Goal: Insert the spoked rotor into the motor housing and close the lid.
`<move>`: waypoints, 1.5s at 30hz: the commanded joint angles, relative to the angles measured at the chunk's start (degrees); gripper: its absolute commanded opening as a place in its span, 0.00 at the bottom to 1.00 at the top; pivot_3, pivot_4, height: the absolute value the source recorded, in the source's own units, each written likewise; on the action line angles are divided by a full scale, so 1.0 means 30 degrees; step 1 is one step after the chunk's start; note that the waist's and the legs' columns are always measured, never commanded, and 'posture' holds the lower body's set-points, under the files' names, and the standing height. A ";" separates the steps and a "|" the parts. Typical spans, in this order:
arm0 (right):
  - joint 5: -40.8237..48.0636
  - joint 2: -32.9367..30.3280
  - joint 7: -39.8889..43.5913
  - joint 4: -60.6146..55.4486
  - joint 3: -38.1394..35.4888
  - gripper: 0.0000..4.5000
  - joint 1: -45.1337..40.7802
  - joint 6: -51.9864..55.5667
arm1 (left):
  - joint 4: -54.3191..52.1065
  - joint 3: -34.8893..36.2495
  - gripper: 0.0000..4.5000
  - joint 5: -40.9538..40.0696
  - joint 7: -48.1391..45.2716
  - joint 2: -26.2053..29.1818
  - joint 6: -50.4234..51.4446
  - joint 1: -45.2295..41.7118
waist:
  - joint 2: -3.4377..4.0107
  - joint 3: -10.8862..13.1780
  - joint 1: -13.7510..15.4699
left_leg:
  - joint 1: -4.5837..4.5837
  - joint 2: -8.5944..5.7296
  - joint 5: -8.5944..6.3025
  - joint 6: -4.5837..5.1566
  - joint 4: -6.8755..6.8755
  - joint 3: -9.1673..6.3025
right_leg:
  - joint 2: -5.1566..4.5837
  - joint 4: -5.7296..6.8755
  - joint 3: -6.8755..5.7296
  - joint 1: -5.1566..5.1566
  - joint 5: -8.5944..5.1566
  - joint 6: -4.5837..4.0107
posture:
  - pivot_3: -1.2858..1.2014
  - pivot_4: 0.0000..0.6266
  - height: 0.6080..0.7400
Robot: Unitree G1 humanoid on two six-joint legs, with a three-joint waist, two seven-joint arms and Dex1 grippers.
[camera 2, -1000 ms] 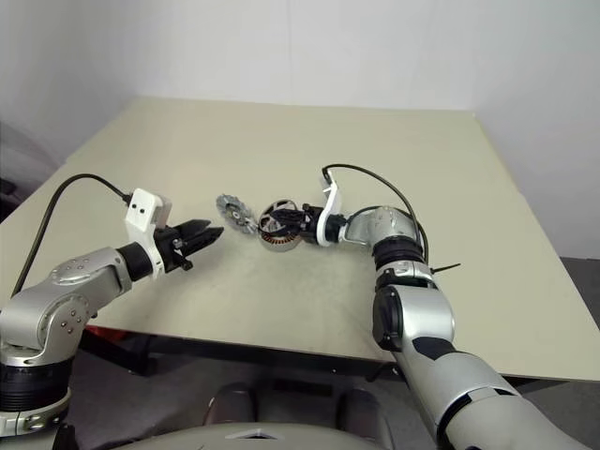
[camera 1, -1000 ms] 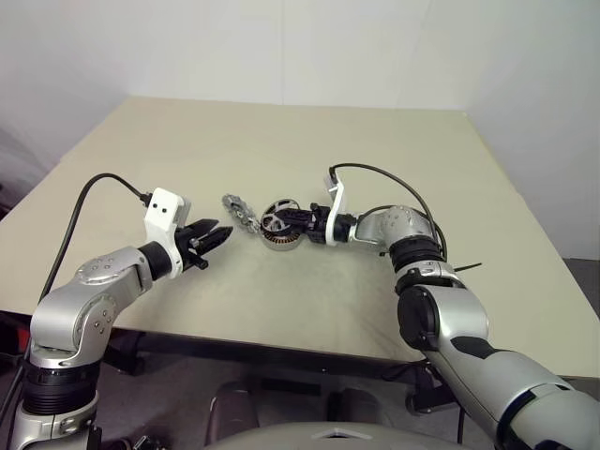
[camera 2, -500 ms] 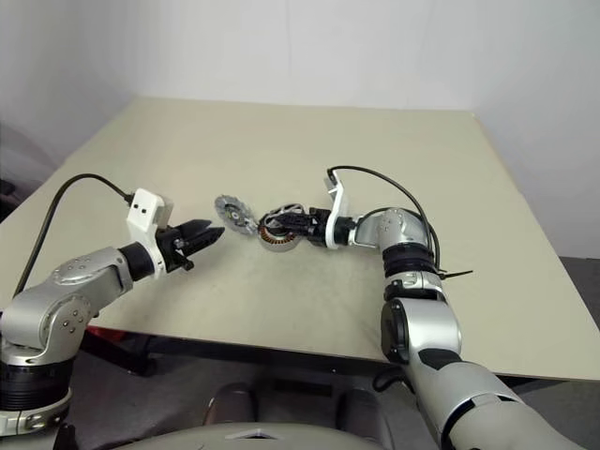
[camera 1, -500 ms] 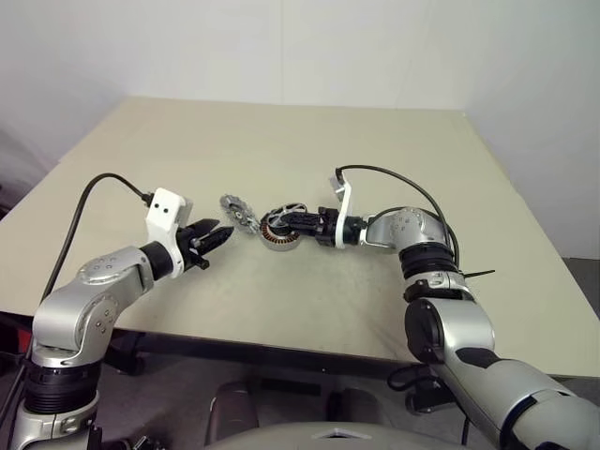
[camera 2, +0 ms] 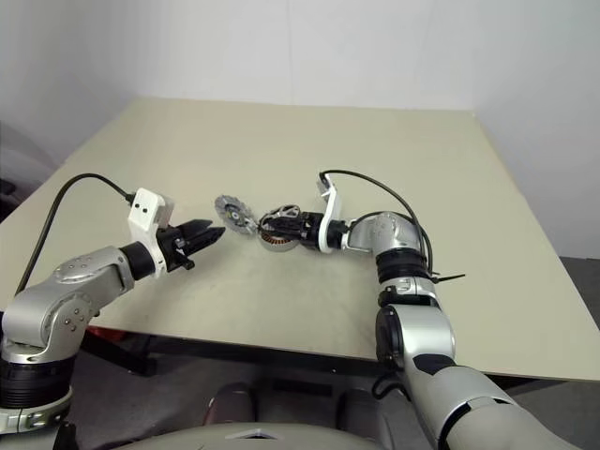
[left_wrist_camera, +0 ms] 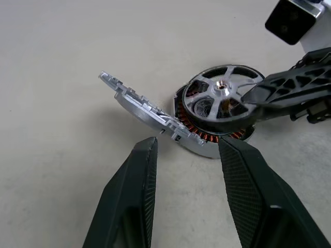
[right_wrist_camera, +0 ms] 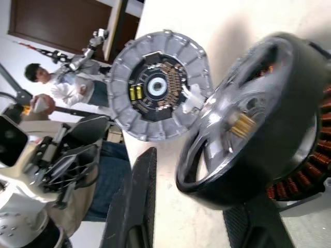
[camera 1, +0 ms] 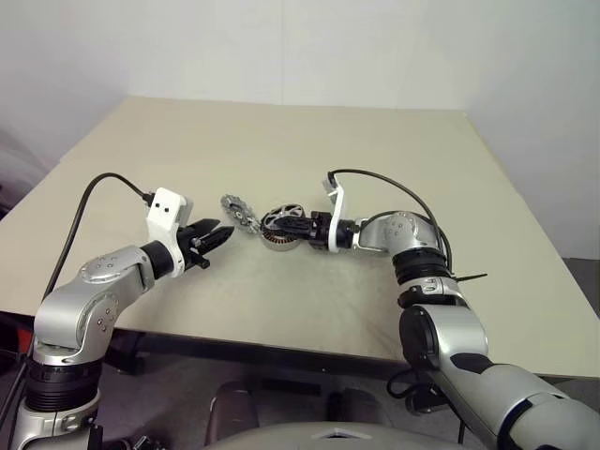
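my right pincer [camera 1: 286,225]: reaches in from the right, its black fingers partly open around the rim of the spoked rotor.
spoked rotor [left_wrist_camera: 222,103]: silver wheel-like disc with radial spokes, a dark outer rim and a central hub; it sits tilted on top of the motor housing, not fully seated.
motor housing [left_wrist_camera: 207,138]: round silvery ring with copper-brown coil windings showing under the rotor's edge; it rests on the tabletop near the middle.
lid [camera 1: 238,212]: round silvery cap with a notched edge, propped at a slant, one edge against the housing on the side toward my left arm.
my left pincer [camera 1: 211,241]: hangs just above the tabletop, pointing at the lid, fingers partly apart and holding nothing.
tabletop [camera 1: 281,150]: pale beige, flat.
person [right_wrist_camera: 57,85]: seen in the right wrist view, beyond the tabletop's edge.
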 commanded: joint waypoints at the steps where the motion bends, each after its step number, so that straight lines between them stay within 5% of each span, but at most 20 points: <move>1: 0.0230 -0.0134 0.0020 -0.0231 -0.0066 0.15 -0.0293 -0.0327 | -0.0384 0.0313 0.44 -0.0062 -0.0061 0.0317 -0.0391 -0.0211 | 0.0000 0.0000 0.0005 | 0.0000 0.0000 0.0001 -0.0001 0.0000 -0.0001 | 0.0000 0.0001 -0.0001 0.0001 0.0000 0.0000 | 0.52 0.00 1.00; 3: 0.0260 -0.0147 0.0043 -0.0205 -0.0042 0.07 -0.0343 -0.0382 | -0.0404 0.0313 0.44 -0.0060 -0.0035 0.0325 -0.0381 -0.0186 | -0.0003 -0.0002 0.0015 | 0.0003 -0.0001 0.0001 -0.0002 -0.0001 -0.0001 | -0.0001 0.0001 0.0001 0.0003 0.0000 0.0000 | 0.52 0.00 1.00; 33: 0.5321 0.2845 -0.6933 -0.0430 -0.7877 0.07 -0.0520 0.1719 | -0.0599 0.0144 0.44 -0.0156 -0.0175 0.0967 -0.0106 0.0104 | -0.0002 -0.0002 -0.0002 | 0.0011 -0.0005 0.0007 -0.0012 -0.0005 -0.0003 | 0.0000 0.0006 0.0001 0.0004 0.0002 0.0007 | 0.52 0.00 1.00; 45: 0.6207 0.3734 -0.8222 -0.0568 -0.8033 0.07 0.0226 0.0345 | -0.0438 0.0185 0.44 -0.0140 -0.0445 0.1501 -0.0009 -0.0084 | -0.0003 -0.0003 -0.0010 | 0.0019 -0.0005 0.0014 -0.0025 -0.0014 -0.0004 | 0.0002 0.0010 0.0003 0.0003 0.0003 0.0013 | 0.52 0.00 1.00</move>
